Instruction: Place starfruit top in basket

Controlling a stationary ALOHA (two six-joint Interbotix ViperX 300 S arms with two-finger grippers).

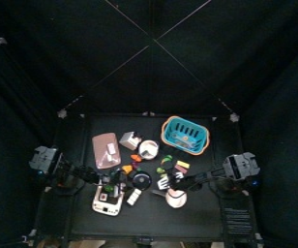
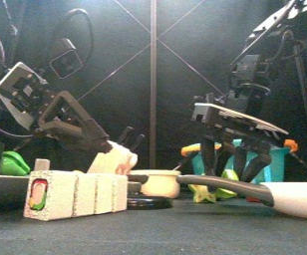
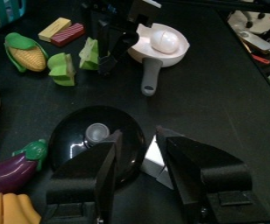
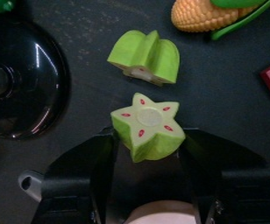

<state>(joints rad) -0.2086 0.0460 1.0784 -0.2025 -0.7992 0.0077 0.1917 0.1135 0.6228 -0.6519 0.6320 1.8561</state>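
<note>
A green starfruit piece (image 4: 147, 127) with its star-shaped cut face up lies on the black table between the jaws of my right gripper (image 4: 147, 142), which press against its sides. A second starfruit piece (image 4: 145, 57) lies on its side just beyond it. The blue basket (image 1: 166, 127) stands at the back right of the table, away from the gripper. My left gripper (image 3: 138, 136) rests low over a black lid (image 3: 85, 149), its jaws a little apart and empty. Its view also shows the right arm (image 3: 114, 22) beside two green pieces (image 3: 61, 68).
A corn cob (image 4: 214, 12) and a black lid (image 4: 15, 79) flank the starfruit pieces. A white frying pan (image 3: 161, 44), a corn cob (image 3: 26, 52), an eggplant (image 3: 15, 171) and bananas (image 3: 9, 210) lie around. A pink board (image 1: 106, 145) lies at the back left.
</note>
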